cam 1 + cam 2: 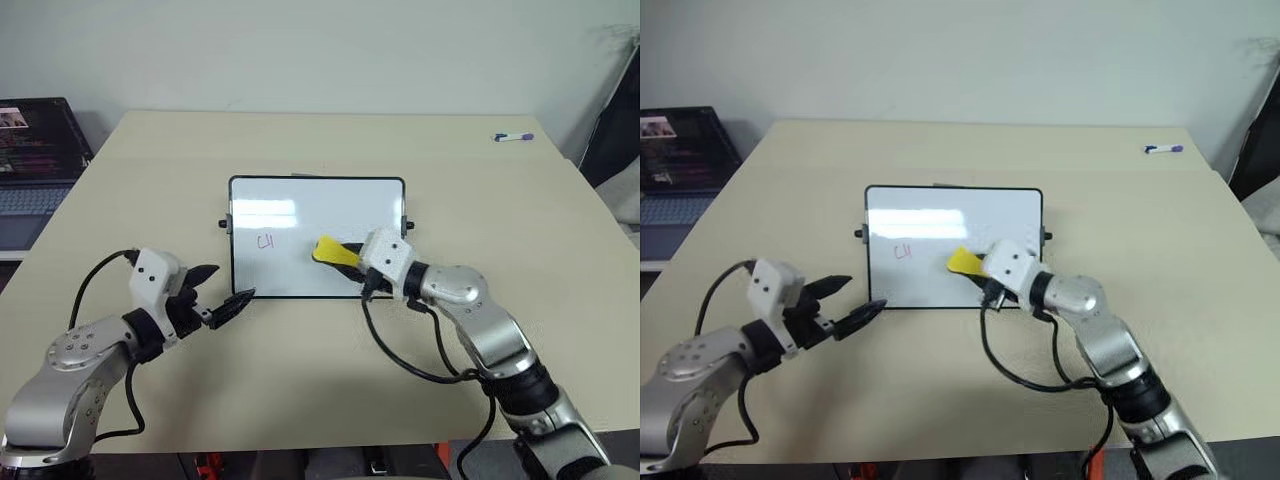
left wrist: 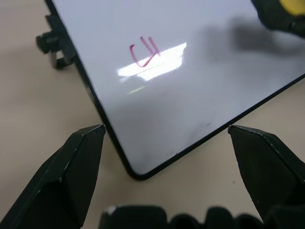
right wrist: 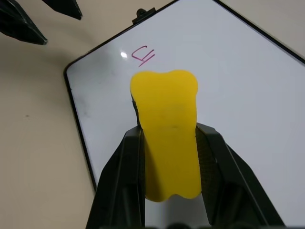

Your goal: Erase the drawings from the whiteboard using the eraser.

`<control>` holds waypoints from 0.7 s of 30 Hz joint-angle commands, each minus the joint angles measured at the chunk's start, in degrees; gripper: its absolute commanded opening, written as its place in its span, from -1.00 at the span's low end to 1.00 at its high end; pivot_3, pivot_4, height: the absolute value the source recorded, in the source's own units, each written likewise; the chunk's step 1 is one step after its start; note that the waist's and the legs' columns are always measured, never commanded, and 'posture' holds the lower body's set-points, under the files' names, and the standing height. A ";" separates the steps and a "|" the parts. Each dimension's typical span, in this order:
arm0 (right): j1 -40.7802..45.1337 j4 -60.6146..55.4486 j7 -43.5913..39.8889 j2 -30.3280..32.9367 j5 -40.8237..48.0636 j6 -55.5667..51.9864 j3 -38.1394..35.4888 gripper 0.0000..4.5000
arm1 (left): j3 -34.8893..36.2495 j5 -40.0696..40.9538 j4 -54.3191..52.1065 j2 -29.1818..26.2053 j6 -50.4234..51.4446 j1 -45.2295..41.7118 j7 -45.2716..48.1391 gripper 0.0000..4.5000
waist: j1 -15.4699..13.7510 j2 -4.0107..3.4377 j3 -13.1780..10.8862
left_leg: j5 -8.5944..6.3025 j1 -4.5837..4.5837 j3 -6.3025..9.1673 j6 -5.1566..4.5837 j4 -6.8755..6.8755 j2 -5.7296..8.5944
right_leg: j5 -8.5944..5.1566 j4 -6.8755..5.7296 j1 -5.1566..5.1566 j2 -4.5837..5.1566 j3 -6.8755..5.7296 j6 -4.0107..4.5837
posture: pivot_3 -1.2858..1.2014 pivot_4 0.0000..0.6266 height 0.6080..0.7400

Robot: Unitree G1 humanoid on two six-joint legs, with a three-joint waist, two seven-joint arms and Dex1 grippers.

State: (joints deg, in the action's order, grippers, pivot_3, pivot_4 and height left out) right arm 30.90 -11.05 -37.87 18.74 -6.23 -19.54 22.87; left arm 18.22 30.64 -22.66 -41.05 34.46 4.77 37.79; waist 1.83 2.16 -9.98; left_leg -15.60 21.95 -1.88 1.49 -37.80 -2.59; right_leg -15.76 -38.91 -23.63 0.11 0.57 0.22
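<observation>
The whiteboard lies flat in the middle of the table, black-framed with small knobs on its short sides. One purple-red drawing, a small "CH"-like mark, sits on its left half and also shows as the mark in the right wrist view. My right gripper is shut on the yellow eraser, holding it just above the board's lower middle, to the right of the mark. My left gripper stands open at the board's near left corner, its fingertips on either side of that corner.
A laptop sits off the table's left edge. A white marker pen with a purple cap lies at the far right of the table. Black cables trail from both wrists over the near part of the tabletop.
</observation>
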 commanded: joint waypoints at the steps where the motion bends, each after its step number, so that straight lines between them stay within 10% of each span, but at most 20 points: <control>1: 5.01 2.98 0.35 -1.78 -2.69 5.21 2.34 -0.51 | 1.16 -0.02 -0.69 0.71 -1.29 -0.57 -0.53 1.00 | -0.02 0.01 0.00 | 0.00 0.02 0.01 0.00 0.00 0.00 | 0.02 0.00 -0.01 0.00 0.00 0.03 | 0.03 -0.52 1.00; 21: 25.35 39.04 -2.74 -9.26 -17.33 20.19 13.28 -0.51 | -2.95 -4.68 2.45 1.36 -6.40 -0.07 2.14 1.00 | -0.02 0.03 0.02 | 0.00 0.04 0.00 0.01 -0.02 -0.01 | 0.06 -0.09 -0.06 0.04 0.01 0.11 | 0.03 -0.52 1.00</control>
State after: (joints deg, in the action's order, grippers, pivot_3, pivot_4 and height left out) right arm 56.82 26.79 -37.66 8.81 -22.47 0.24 34.72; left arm 15.24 26.45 -19.73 -39.63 29.65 4.77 39.50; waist 1.81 2.19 -9.96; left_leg -15.60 21.98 -1.89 1.49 -37.83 -2.60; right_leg -15.70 -39.00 -23.68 0.16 0.58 0.33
